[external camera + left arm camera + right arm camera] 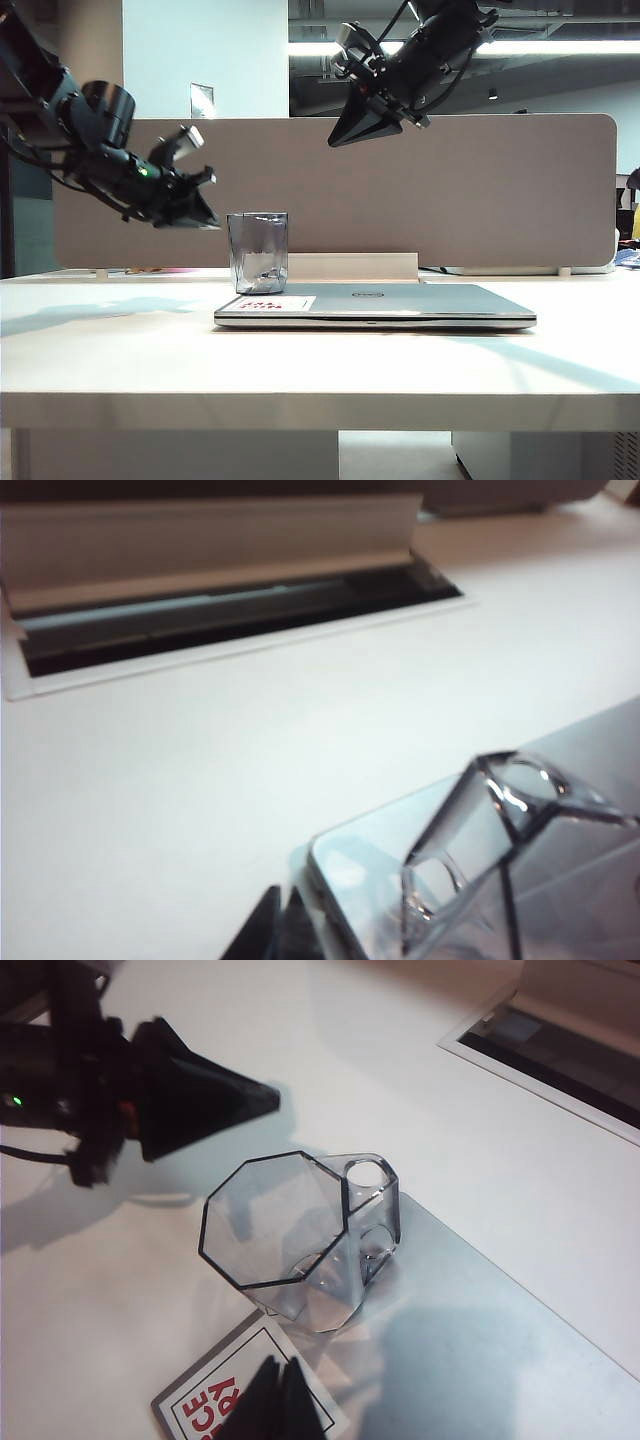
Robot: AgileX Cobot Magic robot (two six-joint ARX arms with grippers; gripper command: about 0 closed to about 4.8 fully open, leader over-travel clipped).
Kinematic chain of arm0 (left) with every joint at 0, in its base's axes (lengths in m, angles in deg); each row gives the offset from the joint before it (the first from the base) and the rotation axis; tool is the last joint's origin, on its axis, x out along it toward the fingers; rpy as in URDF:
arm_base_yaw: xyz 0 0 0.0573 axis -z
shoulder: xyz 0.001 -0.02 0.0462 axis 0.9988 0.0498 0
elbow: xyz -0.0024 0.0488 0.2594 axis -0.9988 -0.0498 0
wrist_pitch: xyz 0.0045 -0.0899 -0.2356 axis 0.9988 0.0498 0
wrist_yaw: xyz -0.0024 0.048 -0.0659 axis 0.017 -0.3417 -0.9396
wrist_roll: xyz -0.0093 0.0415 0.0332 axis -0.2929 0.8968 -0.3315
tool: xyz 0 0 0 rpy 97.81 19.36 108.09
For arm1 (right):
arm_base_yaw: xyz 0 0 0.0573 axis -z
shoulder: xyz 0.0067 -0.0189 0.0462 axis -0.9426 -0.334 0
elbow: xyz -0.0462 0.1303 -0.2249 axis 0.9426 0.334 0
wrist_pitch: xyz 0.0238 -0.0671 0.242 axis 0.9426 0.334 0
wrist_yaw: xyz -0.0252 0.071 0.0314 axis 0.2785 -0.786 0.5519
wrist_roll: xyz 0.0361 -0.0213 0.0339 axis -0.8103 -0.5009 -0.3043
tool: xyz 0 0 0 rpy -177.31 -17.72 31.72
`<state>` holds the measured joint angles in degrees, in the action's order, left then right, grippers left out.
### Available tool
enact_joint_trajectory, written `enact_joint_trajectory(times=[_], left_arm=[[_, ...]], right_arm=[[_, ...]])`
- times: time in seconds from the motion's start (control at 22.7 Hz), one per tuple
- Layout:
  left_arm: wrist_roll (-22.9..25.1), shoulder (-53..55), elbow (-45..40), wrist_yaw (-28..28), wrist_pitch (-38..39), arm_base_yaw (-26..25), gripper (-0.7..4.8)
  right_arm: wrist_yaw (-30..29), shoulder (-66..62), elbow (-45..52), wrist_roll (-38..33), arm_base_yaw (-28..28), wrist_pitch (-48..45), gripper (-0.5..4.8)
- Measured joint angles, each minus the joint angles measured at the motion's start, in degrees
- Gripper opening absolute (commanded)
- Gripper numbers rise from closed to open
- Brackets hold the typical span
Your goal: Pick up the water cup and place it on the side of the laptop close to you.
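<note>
The water cup [257, 252] stands upright on the closed lid of the laptop [400, 302], at the lid's left end as we see it from the exterior camera, its base just behind the white sticker with red print [275, 304] at the near corner. We see the laptop lying flat on the pale desk [110, 350], a round logo in the middle of its lid. From the right wrist camera we look down into the cup's eight-sided dark rim, its handle [368, 1210] turned toward the far side, and nothing touches it. The left end effector [205, 219] hangs in the air just left of the cup, near rim height, tilted down toward it; its dark fingers come to a single point with no gap that we can make out, and it holds nothing. In its own wrist camera we see only the finger tips at the edge, with the cup's handle close and blurred. The right end effector [340, 138] hovers well above the laptop, pointing down toward the cup, fingers shut together and empty. Farther back, a cable slot with a raised flap [215, 555] opens in the desk, and a beige partition [480, 180] closes off the rear.
</note>
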<state>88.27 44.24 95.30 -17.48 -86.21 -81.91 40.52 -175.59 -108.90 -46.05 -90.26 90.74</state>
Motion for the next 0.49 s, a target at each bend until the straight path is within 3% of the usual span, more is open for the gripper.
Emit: enact_joint_trajectory(times=[0.49], left_arm=[[2.1,2.6,0.5,0.1,3.1,4.3,-0.06]], right_arm=[[0.2,0.0,0.0,0.0,0.0,-1.2,-0.01]])
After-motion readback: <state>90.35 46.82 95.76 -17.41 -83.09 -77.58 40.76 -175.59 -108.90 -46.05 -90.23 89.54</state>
